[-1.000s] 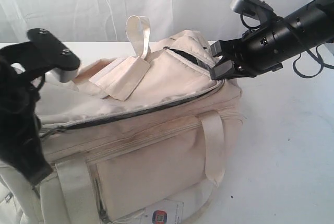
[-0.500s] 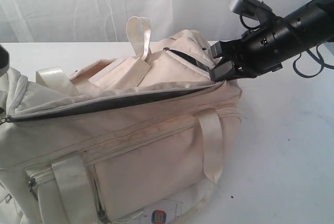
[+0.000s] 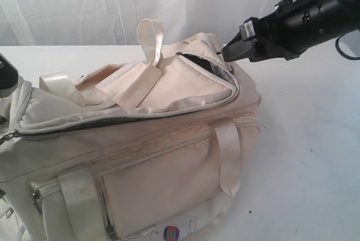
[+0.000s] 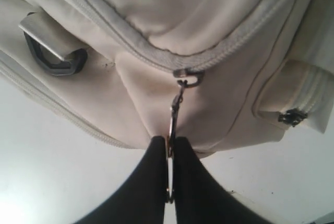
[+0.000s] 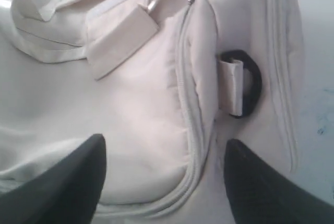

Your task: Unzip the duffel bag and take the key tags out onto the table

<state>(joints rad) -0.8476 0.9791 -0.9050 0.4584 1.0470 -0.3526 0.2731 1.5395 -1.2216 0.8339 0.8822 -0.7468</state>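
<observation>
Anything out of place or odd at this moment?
Nothing looks spilled or damaged. A small paper label sticks out at the lower front edge of the duffel bag, and the top zip gapes partly open.

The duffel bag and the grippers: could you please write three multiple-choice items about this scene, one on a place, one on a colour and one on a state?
1. Where is the strap loop?
A. Standing up on top of the duffel bag
B. Hanging under the bag
C. Tucked inside a side pocket

2. What colour is the D-ring at the bag's end?
A. Red
B. Black
C. Yellow

3. What is the left gripper doing?
A. Open, holding nothing
B. Shut on the D-ring
C. Shut on the zipper pull

Answers:
1 A: the exterior view shows it rising from the bag's top.
2 B: it looks black against the cream fabric.
3 C: its black fingers pinch the metal pull.
</observation>
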